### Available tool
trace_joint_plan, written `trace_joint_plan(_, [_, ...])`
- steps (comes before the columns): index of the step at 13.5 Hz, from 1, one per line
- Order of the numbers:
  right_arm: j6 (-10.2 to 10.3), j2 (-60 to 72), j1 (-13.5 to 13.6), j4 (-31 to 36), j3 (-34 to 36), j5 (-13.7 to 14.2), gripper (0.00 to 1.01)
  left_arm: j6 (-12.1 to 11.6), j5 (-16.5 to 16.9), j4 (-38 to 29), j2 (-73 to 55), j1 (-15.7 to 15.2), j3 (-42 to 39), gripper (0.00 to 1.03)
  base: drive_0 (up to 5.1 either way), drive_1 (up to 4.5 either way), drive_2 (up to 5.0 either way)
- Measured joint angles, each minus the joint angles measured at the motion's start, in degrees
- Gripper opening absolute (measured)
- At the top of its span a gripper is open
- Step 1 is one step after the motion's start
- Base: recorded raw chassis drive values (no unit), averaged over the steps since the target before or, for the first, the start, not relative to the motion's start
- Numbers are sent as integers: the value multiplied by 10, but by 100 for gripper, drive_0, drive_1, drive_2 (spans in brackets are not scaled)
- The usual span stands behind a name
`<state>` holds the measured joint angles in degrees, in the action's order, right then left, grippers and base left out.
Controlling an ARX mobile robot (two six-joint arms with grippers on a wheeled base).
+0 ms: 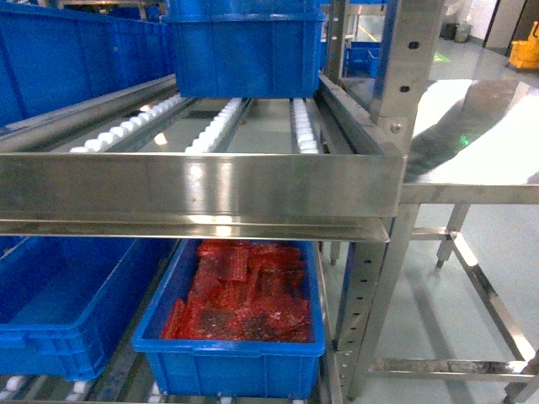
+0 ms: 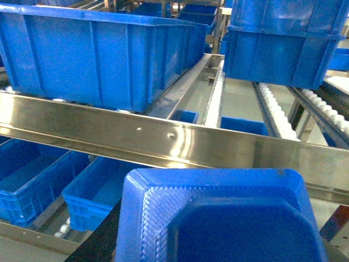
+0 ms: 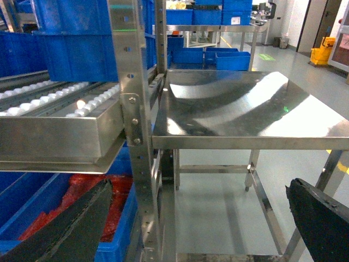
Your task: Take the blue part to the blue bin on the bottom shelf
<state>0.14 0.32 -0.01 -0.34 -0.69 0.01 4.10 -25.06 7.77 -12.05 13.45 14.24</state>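
Now the left pincer's view is partly filled by the blue part (image 2: 215,218); its grip is hidden. Empty blue bins (image 2: 101,194) sit below-left on the bottom shelf (image 1: 126,370). The right pincer (image 3: 191,229) gapes empty.

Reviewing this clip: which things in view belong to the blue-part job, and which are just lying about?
Job in hand:
blue part, up at the left wrist camera
empty blue bin, the likely target
bottom shelf

Lying about:
bin of red parts
blue crate on the upper rollers
steel table
yellow mop bucket
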Motion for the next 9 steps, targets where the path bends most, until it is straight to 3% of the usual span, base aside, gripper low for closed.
trace_joint_plan(9, [0,0,0,1,0,0,98,0,0,0,0,0,0,43,-501,244,244])
